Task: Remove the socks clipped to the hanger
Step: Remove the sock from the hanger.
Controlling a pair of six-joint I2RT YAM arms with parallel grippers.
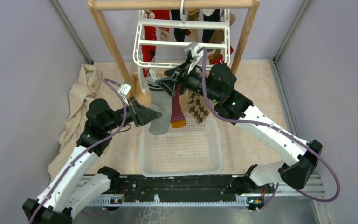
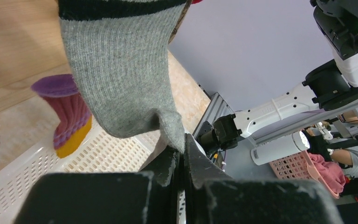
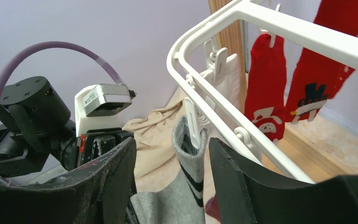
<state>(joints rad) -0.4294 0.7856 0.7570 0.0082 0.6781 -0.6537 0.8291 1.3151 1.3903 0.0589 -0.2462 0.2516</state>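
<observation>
The white slatted hanger (image 1: pixel 182 44) hangs from the wooden frame with several socks clipped to it. A grey sock (image 1: pixel 161 112) with black stripes dangles from a white clip (image 3: pixel 192 123) at the hanger's near left corner. My left gripper (image 2: pixel 182 142) is shut on the lower end of this grey sock (image 2: pixel 121 70). My right gripper (image 3: pixel 171 142) is open, its fingers on either side of the clip and the grey sock's cuff (image 3: pixel 191 154), not touching them. A magenta sock (image 1: pixel 178 114) and an argyle sock (image 1: pixel 198 108) hang beside it. Red socks (image 3: pixel 265 88) hang further back.
A white mesh basket (image 1: pixel 182 149) sits on the table below the hanging socks. A beige cloth (image 1: pixel 79 102) lies at the left. The wooden frame's posts (image 1: pixel 107 32) stand on both sides of the hanger. The purple walls close in left and right.
</observation>
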